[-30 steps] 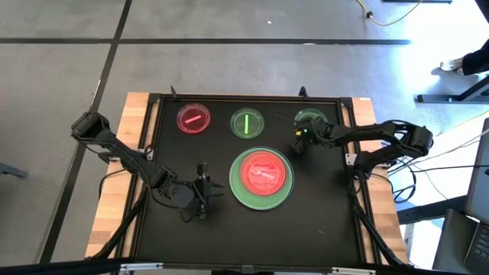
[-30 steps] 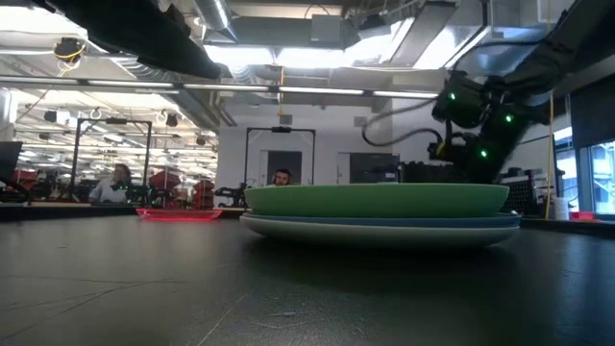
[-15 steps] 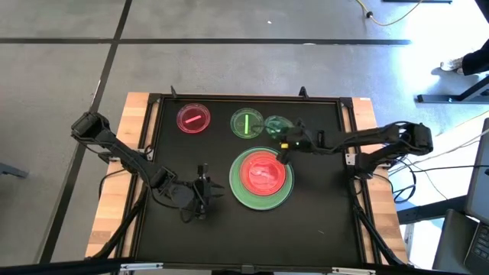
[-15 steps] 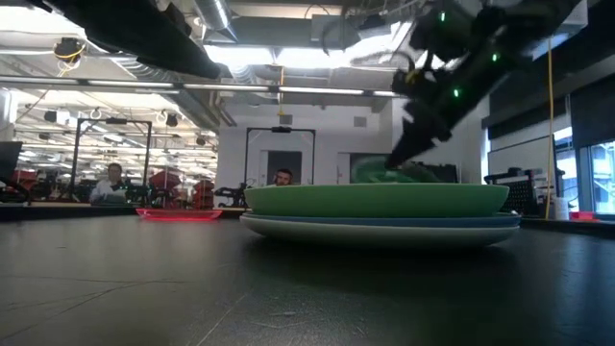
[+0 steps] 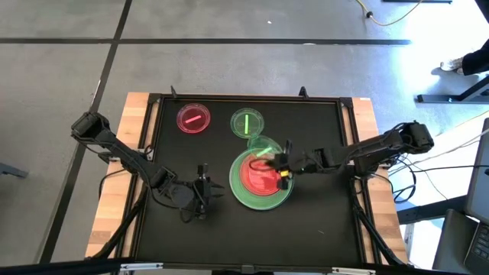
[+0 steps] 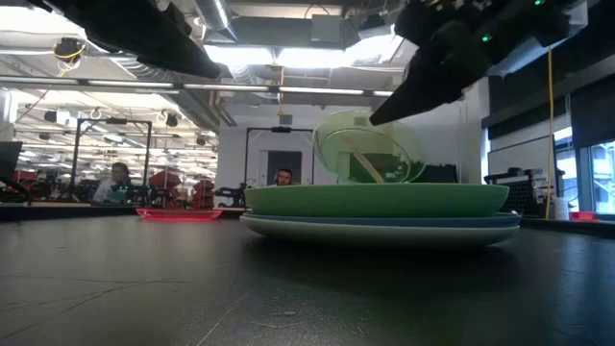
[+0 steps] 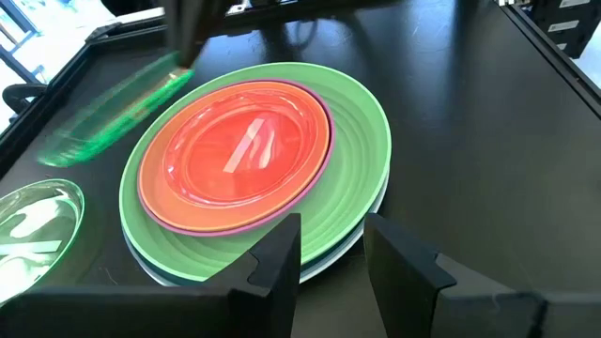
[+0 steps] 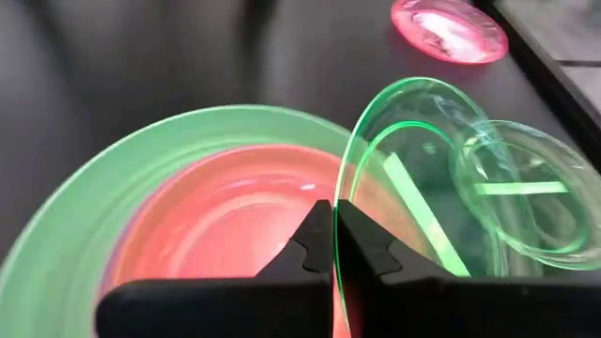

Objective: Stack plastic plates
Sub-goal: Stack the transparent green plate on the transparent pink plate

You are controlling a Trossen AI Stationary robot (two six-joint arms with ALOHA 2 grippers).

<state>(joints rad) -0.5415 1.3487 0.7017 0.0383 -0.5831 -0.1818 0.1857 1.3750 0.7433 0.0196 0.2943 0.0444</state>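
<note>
- My right hand (image 5: pixel 283 164) pinches the rim of a tilted green dish (image 5: pixel 262 148), held over the stacked plates (image 5: pixel 261 179).
- My left hand (image 5: pixel 202 189) waits beside the stack, fingers apart, above the counter (image 5: pixel 321 221).

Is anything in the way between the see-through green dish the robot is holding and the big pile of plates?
Nothing visible. The right gripper holds the green dish tilted in the air just above the plate stack, which has a see-through red dish on top.
</note>
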